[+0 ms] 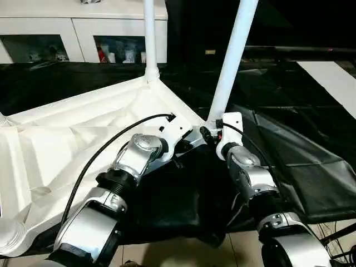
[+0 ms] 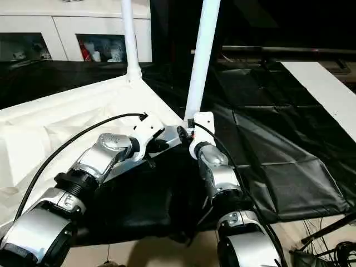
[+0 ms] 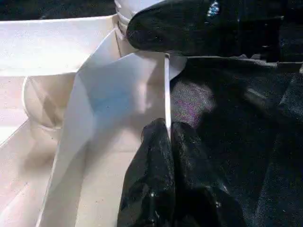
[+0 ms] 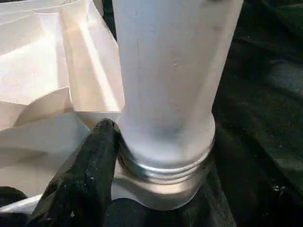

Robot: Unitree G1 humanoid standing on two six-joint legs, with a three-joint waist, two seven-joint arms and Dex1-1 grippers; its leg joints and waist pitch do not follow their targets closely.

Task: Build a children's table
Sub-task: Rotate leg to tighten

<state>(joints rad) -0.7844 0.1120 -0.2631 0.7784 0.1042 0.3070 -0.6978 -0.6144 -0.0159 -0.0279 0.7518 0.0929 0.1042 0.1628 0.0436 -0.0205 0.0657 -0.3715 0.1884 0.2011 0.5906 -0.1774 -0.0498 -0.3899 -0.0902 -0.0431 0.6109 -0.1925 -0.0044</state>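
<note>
While the left tool (image 3: 168, 142) pinches the tabletop's (image 1: 83, 128) rim, the right tool (image 1: 214, 133) clasps a socketed leg (image 1: 231, 61).

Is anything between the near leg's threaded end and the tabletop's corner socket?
Nothing visible. The leg stands with its threaded end in the corner socket of the tabletop; the right gripper is at its base.
</note>
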